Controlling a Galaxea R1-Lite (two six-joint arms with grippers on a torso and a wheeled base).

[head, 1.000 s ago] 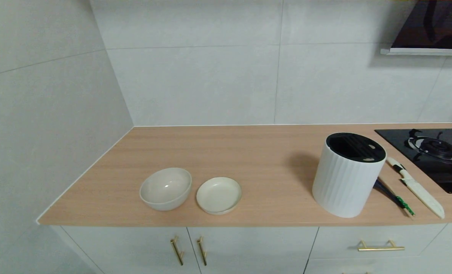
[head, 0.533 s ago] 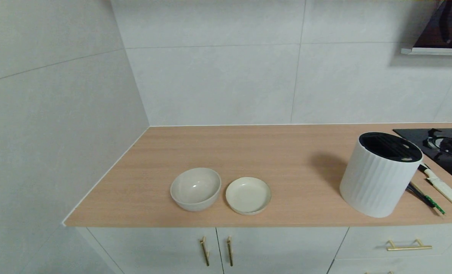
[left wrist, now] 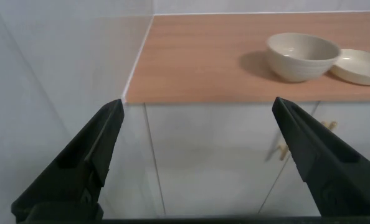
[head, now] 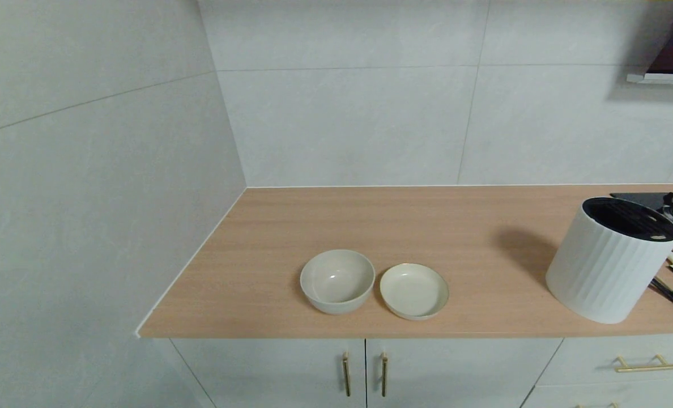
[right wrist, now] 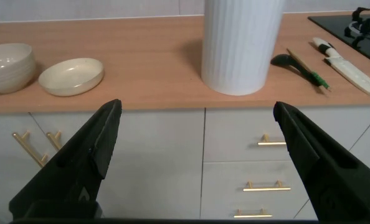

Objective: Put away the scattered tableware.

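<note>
Just beside the bowl (head: 337, 281) sits the dish (head: 414, 290) (white holder (head: 611, 263) well apart).

Soft, even, bright light falls over the scene, and the pale wall tiles (head: 342, 124) show no hard glare. The white ribbed holder (head: 611, 272) throws a soft-edged shadow across the surface (head: 370, 226), toward the robot's left and the back wall, so the light comes from the right front. A small highlight sits inside the bowl (head: 337, 281). The cabinet fronts (head: 455, 368) under the surface are dimmer. The left hand (left wrist: 197, 106) and right hand (right wrist: 196, 107) read as near-black silhouettes.
</note>
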